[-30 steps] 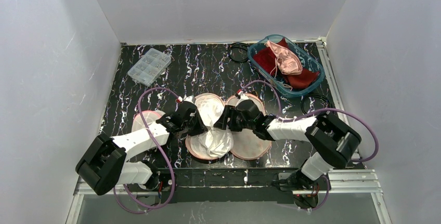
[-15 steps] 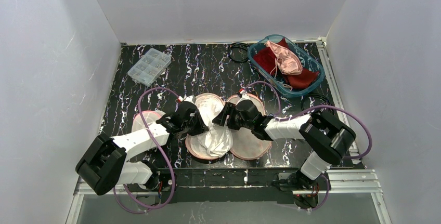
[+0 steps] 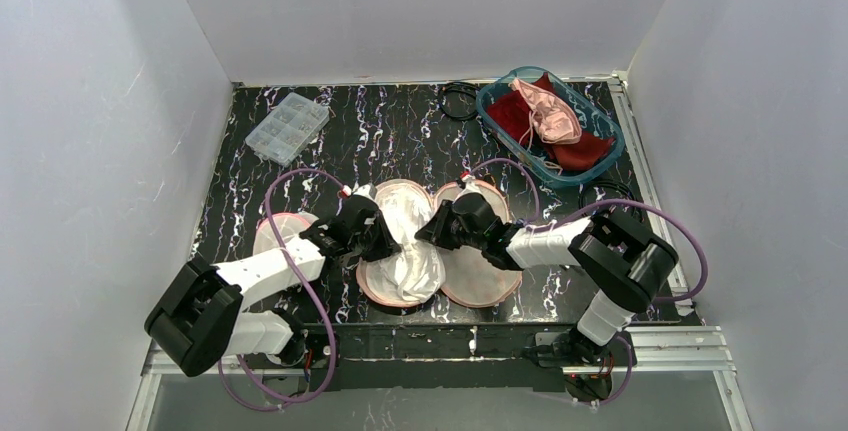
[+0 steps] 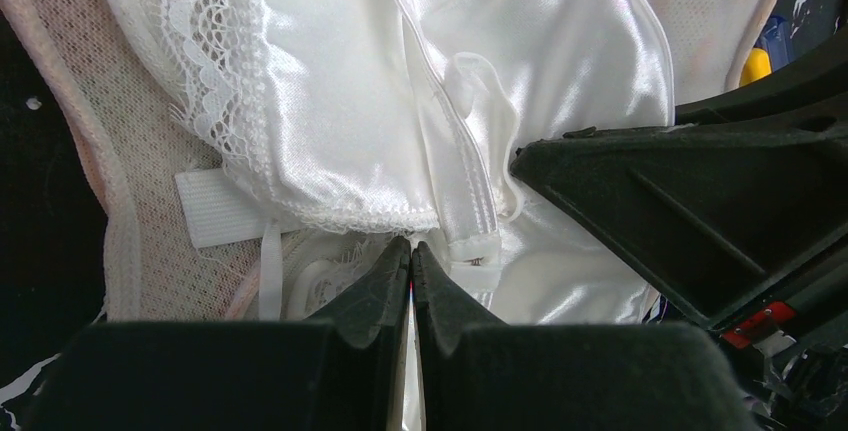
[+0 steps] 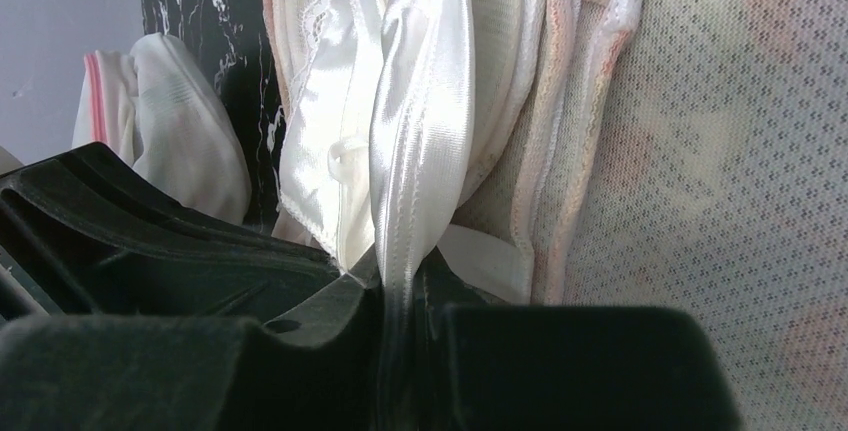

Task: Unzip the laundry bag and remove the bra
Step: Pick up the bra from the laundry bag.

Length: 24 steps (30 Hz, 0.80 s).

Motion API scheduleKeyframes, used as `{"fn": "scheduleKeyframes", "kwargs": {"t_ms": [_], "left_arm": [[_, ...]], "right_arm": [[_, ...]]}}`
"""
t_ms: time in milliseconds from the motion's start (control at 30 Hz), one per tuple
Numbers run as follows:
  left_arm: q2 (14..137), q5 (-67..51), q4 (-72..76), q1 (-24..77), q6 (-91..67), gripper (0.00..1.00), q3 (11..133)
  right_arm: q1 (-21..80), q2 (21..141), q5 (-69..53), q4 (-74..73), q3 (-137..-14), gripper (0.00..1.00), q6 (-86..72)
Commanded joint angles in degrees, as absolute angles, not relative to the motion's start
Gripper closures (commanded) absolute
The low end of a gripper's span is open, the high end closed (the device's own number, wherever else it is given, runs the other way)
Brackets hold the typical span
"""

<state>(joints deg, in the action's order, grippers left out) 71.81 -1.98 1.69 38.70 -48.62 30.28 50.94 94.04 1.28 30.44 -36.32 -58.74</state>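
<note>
Overhead, on the black marbled tabletop point(image 3: 400, 131): clear compartment box point(image 3: 286, 127) far left, teal basket point(image 3: 617, 141) of red and pink garments far right, another pink-rimmed pouch point(image 3: 272, 236) near left. Centre, round mesh laundry bag point(image 3: 480, 276) unzipped flat, white bra point(image 3: 410, 266) in its left half, long axis far-to-near, left claw point(image 3: 388, 242) and right claw point(image 3: 425, 232) meeting over it. From left wrist: left claw pressed shut at the lace-edged hem. From right wrist: right claw clamped on a glossy satin fold of the bra, pink-trimmed mesh behind.
</note>
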Motion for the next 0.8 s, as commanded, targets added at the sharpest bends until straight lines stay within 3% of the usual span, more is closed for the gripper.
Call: {"fn": "scheduleKeyframes", "kwargs": {"t_ms": [0, 33, 67, 533, 767], "left_arm": [[69.4, -2.2, 0.7, 38.3, -48.3, 0.97, 29.3], [68.9, -2.1, 0.4, 38.4, -48.3, 0.97, 29.4], [68.3, -2.0, 0.4, 38.3, -48.3, 0.97, 29.4], [49.4, 3.8, -16.3, 38.1, -47.5, 0.96, 32.0], [43.0, 6.1, -22.1, 38.1, -47.4, 0.96, 32.6]], "right_arm": [[50.6, 94.4, 0.5, 31.8, -37.7, 0.90, -57.8], [50.6, 94.0, 0.4, 31.4, -37.9, 0.98, -56.7], [50.6, 93.4, 0.3, 30.2, -38.4, 0.99, -55.5], [50.6, 80.0, -1.3, 2.1, -50.9, 0.99, -28.9], [50.5, 75.5, 6.9, -15.0, -61.2, 0.99, -16.6]]}}
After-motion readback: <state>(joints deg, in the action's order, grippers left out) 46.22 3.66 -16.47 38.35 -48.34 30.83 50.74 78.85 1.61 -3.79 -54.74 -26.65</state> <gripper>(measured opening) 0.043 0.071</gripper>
